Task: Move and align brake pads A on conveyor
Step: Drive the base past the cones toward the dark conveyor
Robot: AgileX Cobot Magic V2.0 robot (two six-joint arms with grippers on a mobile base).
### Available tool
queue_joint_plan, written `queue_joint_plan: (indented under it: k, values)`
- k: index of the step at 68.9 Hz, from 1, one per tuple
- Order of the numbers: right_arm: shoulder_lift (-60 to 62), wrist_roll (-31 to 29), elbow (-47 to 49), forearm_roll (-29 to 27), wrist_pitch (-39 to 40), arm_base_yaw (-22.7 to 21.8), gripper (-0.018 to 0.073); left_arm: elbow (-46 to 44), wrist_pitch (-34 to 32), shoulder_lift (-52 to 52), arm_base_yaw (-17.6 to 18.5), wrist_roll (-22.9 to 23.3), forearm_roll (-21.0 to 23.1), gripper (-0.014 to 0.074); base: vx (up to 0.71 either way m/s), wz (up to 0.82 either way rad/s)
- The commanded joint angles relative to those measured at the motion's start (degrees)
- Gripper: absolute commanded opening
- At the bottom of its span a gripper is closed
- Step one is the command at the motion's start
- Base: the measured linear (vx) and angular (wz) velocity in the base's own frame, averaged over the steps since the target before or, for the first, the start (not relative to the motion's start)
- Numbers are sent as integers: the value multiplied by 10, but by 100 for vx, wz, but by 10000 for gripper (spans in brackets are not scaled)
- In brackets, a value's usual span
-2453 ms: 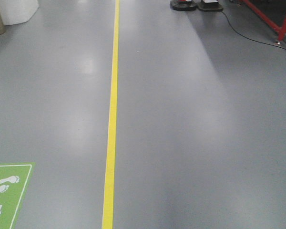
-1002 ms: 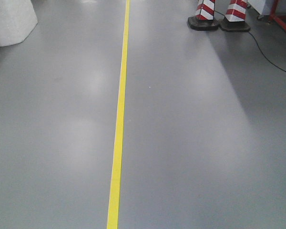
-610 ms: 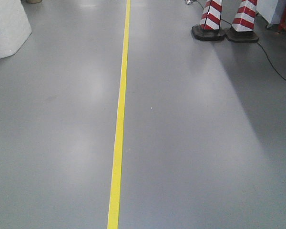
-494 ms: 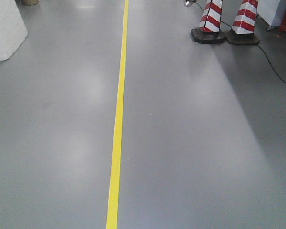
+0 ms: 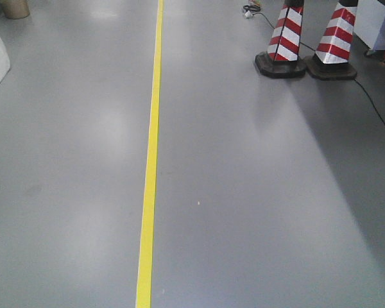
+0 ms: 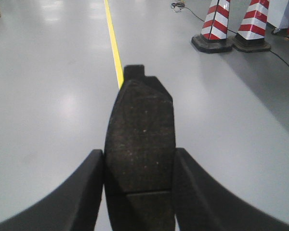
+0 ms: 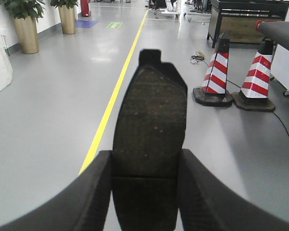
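Left jaws: we see them clamped on the left brake pad (image 6: 140, 139), one dark finger against each long edge.
Left brake pad: it is held above the floor, rough dark face toward the camera, groove at its near end, black backing tab at its far tip.
Right jaws: we find them closed the same way on the right brake pad (image 7: 151, 130), which also points away over the floor.
Floor (image 5: 256, 212): glossy grey.
Yellow line (image 5: 149, 173): it runs from near to far, left of centre.
Cones (image 5: 285, 38): two red-and-white striped ones stand just beside each other at the far right.
Cable (image 5: 372, 106): black, it trails on the floor by the cones.
Potted plants (image 7: 26, 33): two, far left.
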State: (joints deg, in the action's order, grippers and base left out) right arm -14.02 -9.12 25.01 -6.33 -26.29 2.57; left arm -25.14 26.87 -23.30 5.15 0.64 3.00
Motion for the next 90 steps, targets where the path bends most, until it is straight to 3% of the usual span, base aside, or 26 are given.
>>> queue_joint_plan:
  k: [1,90]
  values:
    - [-5,-7,17,1,57,-1,-2,-16,-51,-3,2,0,6,-6,79,-3]
    - [-5,-7,17,1,57,-1,-2,-16,-51,-3,2,0,6,-6,79,0]
